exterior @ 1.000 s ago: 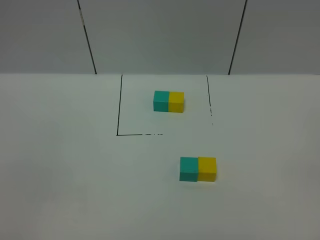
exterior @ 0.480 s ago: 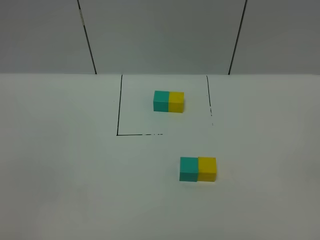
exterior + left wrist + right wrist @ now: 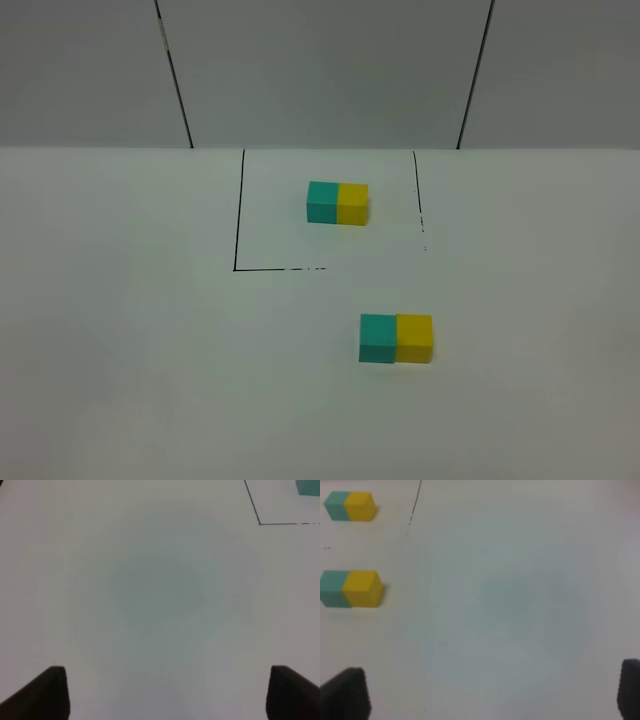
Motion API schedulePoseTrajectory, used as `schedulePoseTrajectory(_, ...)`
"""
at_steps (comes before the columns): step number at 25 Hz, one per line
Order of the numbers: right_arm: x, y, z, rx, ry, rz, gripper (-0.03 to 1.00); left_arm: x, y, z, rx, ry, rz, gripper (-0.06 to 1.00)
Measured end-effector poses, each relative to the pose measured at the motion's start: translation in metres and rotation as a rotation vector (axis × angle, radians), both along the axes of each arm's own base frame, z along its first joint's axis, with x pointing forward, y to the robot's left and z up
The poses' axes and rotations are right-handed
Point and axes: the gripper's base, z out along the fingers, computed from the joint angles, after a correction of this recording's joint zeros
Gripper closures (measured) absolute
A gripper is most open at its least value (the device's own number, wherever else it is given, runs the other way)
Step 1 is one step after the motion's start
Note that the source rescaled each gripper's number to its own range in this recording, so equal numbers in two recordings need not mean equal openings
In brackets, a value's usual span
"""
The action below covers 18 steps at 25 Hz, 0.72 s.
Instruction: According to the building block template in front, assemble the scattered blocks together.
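Overall, a white table (image 3: 130,380) is seen to fill most of the exterior high view, with grey wall panels (image 3: 320,70) behind it. A thin black frame (image 3: 238,215), broken in places, is marked on the far middle of the table. Inside it the building block template (image 3: 337,203) is placed: teal on the left, yellow on the right, joined as one bar. Nearer the camera and slightly to the right, outside the frame, the teal cube (image 3: 377,338) and the yellow cube (image 3: 414,337) are set touching side by side, teal left, yellow right, matching the template's order.

The left gripper (image 3: 167,692) is held over bare table, jaws spread wide, nothing between them. The right gripper (image 3: 492,695) is likewise spread apart and empty, well apart from both cube pairs.
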Motion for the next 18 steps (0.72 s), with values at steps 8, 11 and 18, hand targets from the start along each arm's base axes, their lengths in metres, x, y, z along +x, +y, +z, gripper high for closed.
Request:
schedulePoseTrajectory(8, 0.0000, 0.0000, 0.0000, 0.000, 0.000, 0.000, -0.03, 0.0000, 0.0000, 0.0000, 0.000, 0.000, 0.000, 0.23)
schedulePoseTrajectory(11, 0.0000, 0.0000, 0.0000, 0.000, 0.000, 0.000, -0.03, 0.0000, 0.0000, 0.0000, 0.000, 0.000, 0.000, 0.23)
schedulePoseTrajectory(18, 0.0000, 0.0000, 0.0000, 0.000, 0.000, 0.000, -0.03, 0.0000, 0.0000, 0.0000, 0.000, 0.000, 0.000, 0.23)
